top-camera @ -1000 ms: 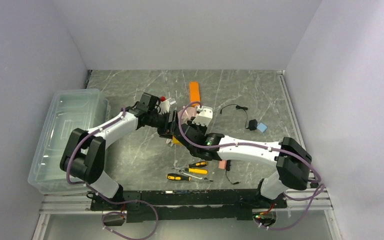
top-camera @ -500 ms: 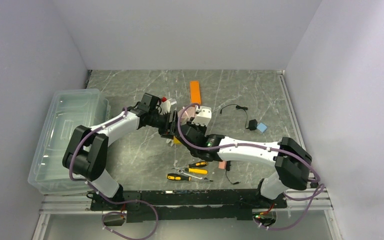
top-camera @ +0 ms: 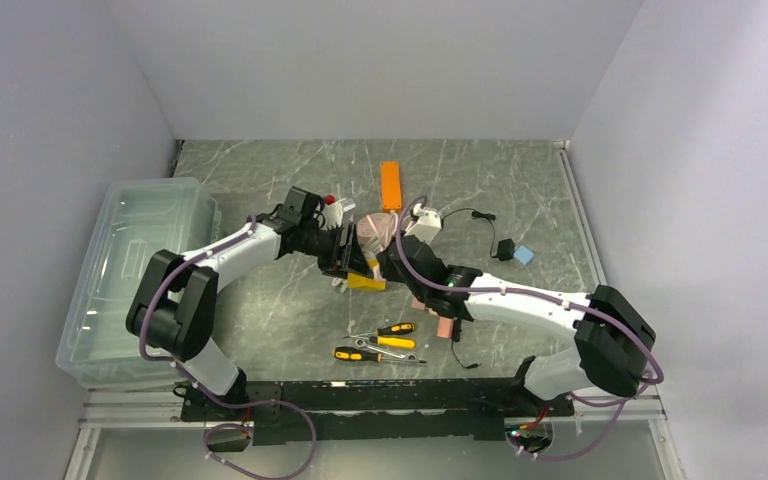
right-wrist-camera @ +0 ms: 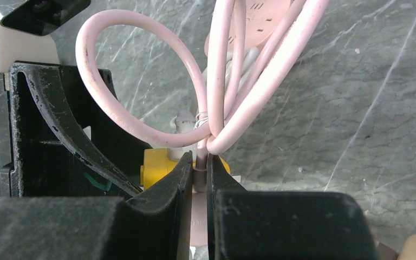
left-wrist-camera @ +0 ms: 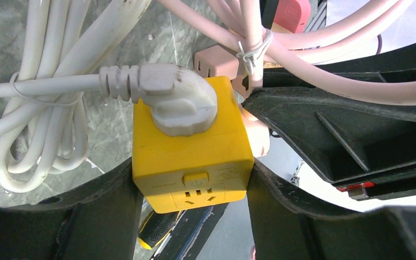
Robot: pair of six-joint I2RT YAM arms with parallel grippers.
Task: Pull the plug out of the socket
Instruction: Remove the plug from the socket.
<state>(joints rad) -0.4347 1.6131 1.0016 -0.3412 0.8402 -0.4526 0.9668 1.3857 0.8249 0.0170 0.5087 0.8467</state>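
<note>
Both grippers are clenched. The left gripper [left-wrist-camera: 192, 187] clamps the yellow plastic cube socket [left-wrist-camera: 189, 154] by two opposite sides, near the middle of the grey marbled table [right-wrist-camera: 336, 108]. A white angled plug [left-wrist-camera: 181, 103] sits seated in the cube's upper face, its white ribbed cable [left-wrist-camera: 43, 85] running off to one side. The right gripper [right-wrist-camera: 197, 170] pinches the looped pink rubber cord [right-wrist-camera: 141, 130] close against the socket, where a pink block [left-wrist-camera: 216, 62] touches the cube.
</note>
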